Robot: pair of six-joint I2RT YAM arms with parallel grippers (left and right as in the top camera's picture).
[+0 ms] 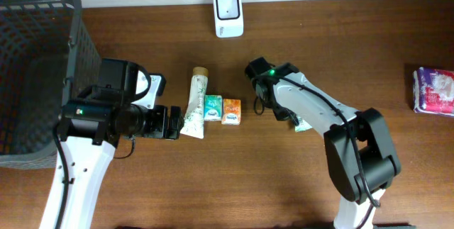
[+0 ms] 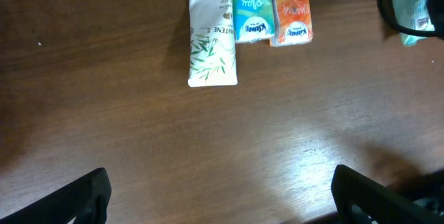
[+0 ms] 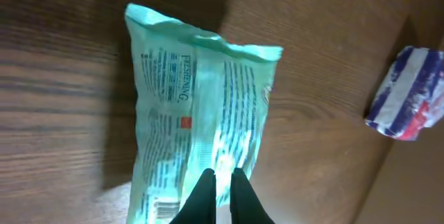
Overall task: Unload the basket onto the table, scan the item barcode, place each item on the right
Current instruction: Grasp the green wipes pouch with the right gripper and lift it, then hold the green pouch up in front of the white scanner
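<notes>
- I am pinching my right pincer (image 3: 222, 177) together on the mint-green packet (image 3: 201, 99). The two fingertips are biting the right corner of its near end.
- The packet is lying low over the table (image 1: 340, 37), right of the middle and well short of the far edge. From above, only a corner of it (image 1: 303, 125) is peeking out from under my right arm.
- Its long axis is running straight away from my fingertips, so the far sealed end is leading.
- What I am taking for the barcode (image 3: 164, 209) is sitting on the upturned face near my grip, though the print is too small to be sure.
- The scanner (image 1: 228, 14) is standing at the far edge, ahead of the packet and off to my left. The coming move is turning on that: I am judging that the packet needs carrying forward and leftward, with the printed face tipped toward the scanner's window.
- My left pincer (image 1: 170, 123) is hanging wide apart and empty just beside the tube (image 1: 195, 105), so the right arm is the one doing this scan.
</notes>
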